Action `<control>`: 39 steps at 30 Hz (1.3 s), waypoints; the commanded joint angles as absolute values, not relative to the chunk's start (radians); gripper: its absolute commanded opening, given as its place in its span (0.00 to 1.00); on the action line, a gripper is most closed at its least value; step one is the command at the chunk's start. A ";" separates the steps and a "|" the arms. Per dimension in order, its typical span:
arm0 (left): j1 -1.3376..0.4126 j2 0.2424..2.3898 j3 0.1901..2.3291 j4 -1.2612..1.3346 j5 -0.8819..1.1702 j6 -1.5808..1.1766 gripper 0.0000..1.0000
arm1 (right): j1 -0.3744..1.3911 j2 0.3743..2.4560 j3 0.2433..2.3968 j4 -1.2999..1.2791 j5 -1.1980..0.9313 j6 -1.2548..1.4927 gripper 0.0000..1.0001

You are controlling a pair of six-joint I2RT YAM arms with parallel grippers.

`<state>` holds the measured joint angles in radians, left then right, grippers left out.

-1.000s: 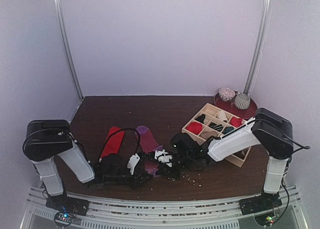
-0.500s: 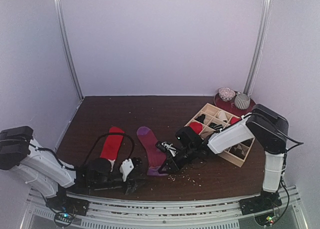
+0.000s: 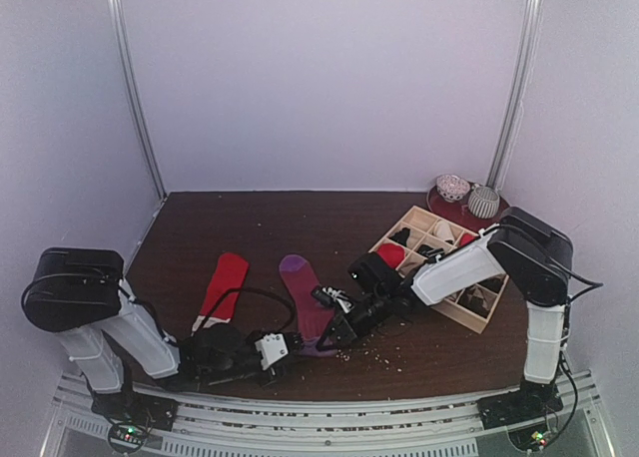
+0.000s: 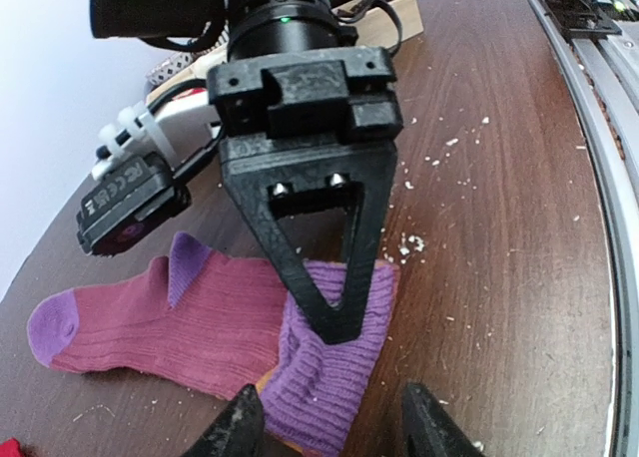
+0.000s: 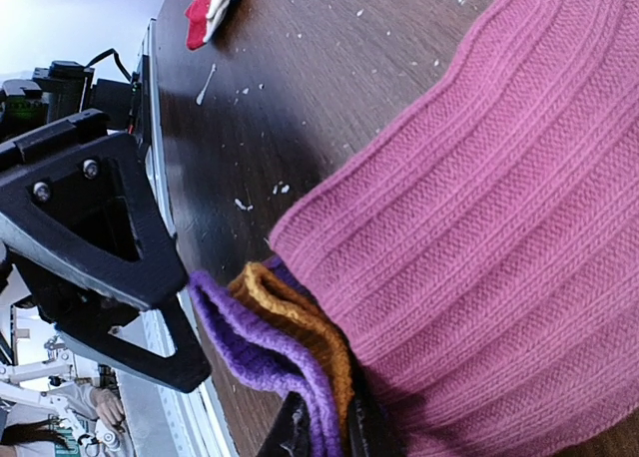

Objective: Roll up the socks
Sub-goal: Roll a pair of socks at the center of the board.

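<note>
right pincer (image 3: 336, 334) on the magenta sock (image 3: 305, 297) blocks its cuff; open table (image 3: 280, 223) behind, box (image 3: 389, 234) at right.

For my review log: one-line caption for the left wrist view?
Right fingers pinch the magenta sock by its folded cuff on the table.

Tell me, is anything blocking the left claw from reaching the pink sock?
Nothing visible. The open left gripper sits right at the magenta sock's folded cuff end; the right gripper is pinching that same fold just beyond.
</note>
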<state>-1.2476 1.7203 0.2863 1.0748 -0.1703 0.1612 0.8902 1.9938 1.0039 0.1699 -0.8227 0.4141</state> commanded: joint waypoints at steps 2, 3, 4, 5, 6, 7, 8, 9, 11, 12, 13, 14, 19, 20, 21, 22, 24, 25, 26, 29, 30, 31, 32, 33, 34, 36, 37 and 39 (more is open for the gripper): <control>-1.249 1.801 0.310 1.179 -0.101 0.264 0.46 | 0.893 2.048 0.985 0.014 -0.799 0.398 0.11; -1.249 1.817 0.316 1.177 -0.097 0.262 0.46 | 0.893 2.049 0.985 0.013 -0.800 0.397 0.11; -1.249 1.829 0.323 1.173 -0.099 0.262 0.46 | 0.893 2.049 0.989 0.009 -0.800 0.393 0.11; -1.249 1.839 0.331 1.170 -0.102 0.262 0.45 | 0.894 2.050 0.991 0.003 -0.799 0.390 0.11; -1.249 1.845 0.337 1.167 -0.110 0.262 0.45 | 0.894 2.051 0.994 0.000 -0.800 0.386 0.11; -1.249 1.850 0.341 1.163 -0.120 0.261 0.45 | 0.892 2.052 0.997 -0.001 -0.802 0.385 0.11; -1.247 1.851 0.347 1.158 -0.130 0.258 0.45 | 0.892 2.052 0.997 -0.002 -0.805 0.385 0.11; -1.245 1.851 0.351 1.154 -0.137 0.256 0.45 | 0.893 2.051 0.997 -0.003 -0.805 0.384 0.11; -1.235 1.852 0.359 1.142 -0.138 0.250 0.45 | 0.891 2.050 0.996 -0.003 -0.805 0.383 0.11; -1.230 1.855 0.369 1.121 -0.138 0.244 0.45 | 0.892 2.049 0.996 -0.005 -0.806 0.383 0.11; -1.223 1.860 0.384 1.090 -0.142 0.238 0.45 | 0.892 2.048 0.994 -0.006 -0.808 0.384 0.11; -1.221 1.864 0.399 1.050 -0.150 0.231 0.45 | 0.892 2.047 0.994 -0.005 -0.813 0.384 0.11; -1.206 1.884 0.473 0.834 -0.181 0.127 0.45 | 0.890 2.039 1.000 -0.021 -0.813 0.374 0.13; -1.204 1.887 0.480 0.797 -0.185 0.104 0.45 | 0.890 2.039 1.001 -0.024 -0.811 0.374 0.13; -1.203 1.890 0.483 0.769 -0.188 0.080 0.45 | 0.890 2.040 1.001 -0.026 -0.811 0.372 0.13; -1.203 1.890 0.478 0.752 -0.187 0.057 0.45 | 0.890 2.041 1.002 -0.026 -0.811 0.371 0.13; -1.201 1.884 0.456 0.743 -0.182 0.010 0.45 | 0.889 2.045 1.004 -0.030 -0.809 0.366 0.13; -1.201 1.878 0.442 0.744 -0.182 -0.007 0.45 | 0.887 2.048 1.005 -0.032 -0.809 0.364 0.13; -1.201 1.871 0.429 0.743 -0.180 -0.022 0.45 | 0.886 2.049 1.005 -0.033 -0.810 0.364 0.13; -1.202 1.835 0.376 0.765 -0.163 -0.051 0.47 | 0.884 2.047 1.003 -0.041 -0.806 0.358 0.14; -1.203 1.812 0.349 0.799 -0.156 -0.056 0.47 | 0.882 2.045 1.002 -0.041 -0.804 0.357 0.14; -1.203 1.789 0.320 0.838 -0.153 -0.056 0.47 | 0.882 2.042 1.001 -0.041 -0.803 0.356 0.14; -1.203 1.767 0.294 0.876 -0.154 -0.052 0.47 | 0.880 2.042 1.000 -0.041 -0.803 0.356 0.14; -1.202 1.759 0.289 0.882 -0.157 -0.044 0.47 | 0.879 2.041 0.999 -0.040 -0.801 0.357 0.14; -1.201 1.756 0.292 0.876 -0.161 -0.034 0.48 | 0.878 2.041 0.998 -0.040 -0.801 0.357 0.14; -1.202 1.770 0.316 0.850 -0.170 -0.019 0.47 | 0.876 2.040 0.999 -0.036 -0.800 0.360 0.14; -1.202 1.781 0.329 0.838 -0.169 -0.011 0.47 | 0.876 2.039 0.999 -0.033 -0.801 0.362 0.14; -1.205 1.788 0.340 0.846 -0.161 0.006 0.44 | 0.876 2.038 1.000 -0.032 -0.801 0.365 0.14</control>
